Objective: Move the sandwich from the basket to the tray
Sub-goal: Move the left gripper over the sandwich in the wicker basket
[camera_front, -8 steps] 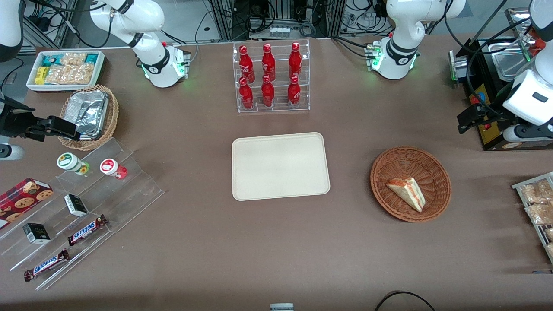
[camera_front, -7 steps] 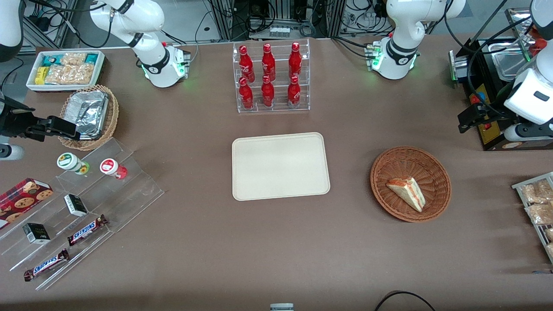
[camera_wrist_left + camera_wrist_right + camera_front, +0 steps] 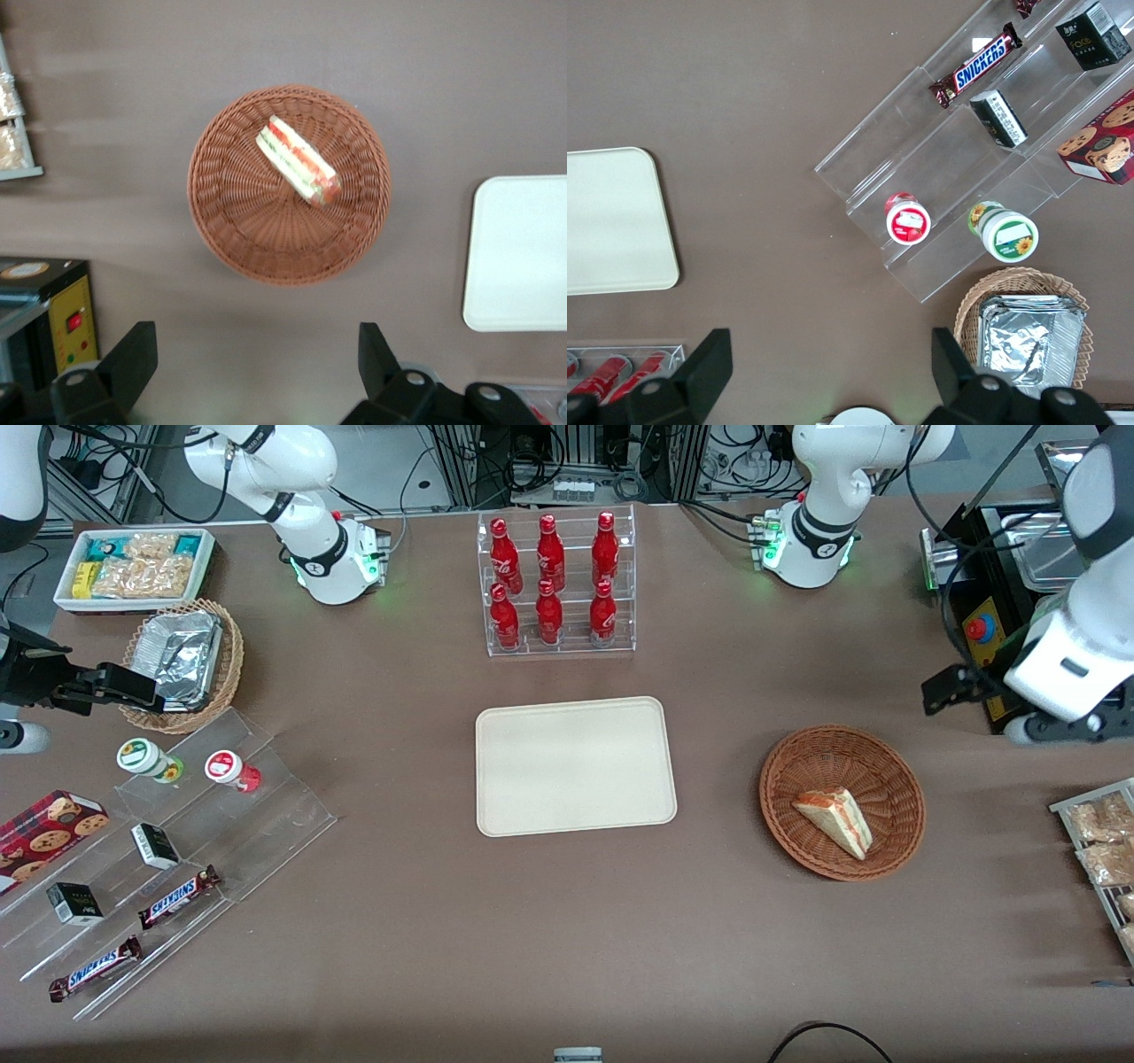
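We see the task barely begun: the sandwich (image 3: 834, 822) lies on its side in the round brown basket (image 3: 802, 766), and the cream tray (image 3: 576, 766), beside it on the brown counter (image 3: 567, 939), holds nothing. All 3 steps (reach, grasp, carry across) remain. The left arm's claw (image 3: 257, 359) hangs high above the counter, farther from the front camera than the basket, its fingers spread wide and holding nothing. The wrist view shows those open fingers and the sandwich's red and green filling; the front view shows neither clearly, but gives the whole tray.
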{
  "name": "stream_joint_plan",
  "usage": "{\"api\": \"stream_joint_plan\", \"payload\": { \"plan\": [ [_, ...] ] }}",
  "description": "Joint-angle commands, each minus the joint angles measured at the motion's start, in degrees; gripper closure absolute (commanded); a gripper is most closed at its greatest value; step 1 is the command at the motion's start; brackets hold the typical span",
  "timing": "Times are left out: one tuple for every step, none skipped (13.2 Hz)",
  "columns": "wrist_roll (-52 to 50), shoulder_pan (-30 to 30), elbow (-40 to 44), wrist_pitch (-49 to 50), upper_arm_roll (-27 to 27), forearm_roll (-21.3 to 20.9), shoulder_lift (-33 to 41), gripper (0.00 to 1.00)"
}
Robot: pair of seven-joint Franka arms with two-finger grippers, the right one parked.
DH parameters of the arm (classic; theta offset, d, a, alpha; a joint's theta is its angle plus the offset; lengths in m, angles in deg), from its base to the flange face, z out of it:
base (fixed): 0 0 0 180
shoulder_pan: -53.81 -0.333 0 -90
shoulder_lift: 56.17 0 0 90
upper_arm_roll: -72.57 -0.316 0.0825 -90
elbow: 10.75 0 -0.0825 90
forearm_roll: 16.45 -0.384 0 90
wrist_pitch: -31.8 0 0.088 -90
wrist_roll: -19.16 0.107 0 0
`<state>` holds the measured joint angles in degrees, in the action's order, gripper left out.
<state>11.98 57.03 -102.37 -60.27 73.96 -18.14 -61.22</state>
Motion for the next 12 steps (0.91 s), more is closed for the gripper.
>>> {"api": "stream_joint_plan", "payload": {
  "plan": [
    [-4.74, 0.99, -1.63, -5.21, -0.51, -0.24, -3.11, 0.0],
    [-6.42, 1.08, -2.33, -6.97, -0.43, -0.24, -4.42, 0.0],
    [-8.53, 1.17, -3.12, -8.99, -0.34, -0.24, -5.74, 0.0],
    [-10.64, 1.17, -4.26, -11.53, -0.34, -0.24, -6.45, 0.0],
    [-13.09, 1.17, -6.62, -14.95, -0.34, -0.24, -6.89, 0.0],
    [-14.42, 1.17, -9.34, -18.73, -0.34, -0.24, -6.64, 0.0],
    [-15.13, 1.17, -12.85, -23.12, -0.34, -0.24, -6.29, 0.0],
    [-15.49, 1.08, -15.58, -26.9, -0.34, -0.15, -6.11, 0.0],
    [-17.84, 1.08, -17.61, -29.72, -0.34, 0.02, -6.19, 0.0],
    [-21.95, 1.08, -19.2, -32.45, -0.34, -0.06, -6.46, 0.0],
    [-23.74, 1.08, -21.04, -35.44, -0.34, -0.07, -6.72, 0.0],
    [-24.01, 1.08, -23.06, -38.25, -0.34, 0.28, -6.9, 0.0]
  ]
}}
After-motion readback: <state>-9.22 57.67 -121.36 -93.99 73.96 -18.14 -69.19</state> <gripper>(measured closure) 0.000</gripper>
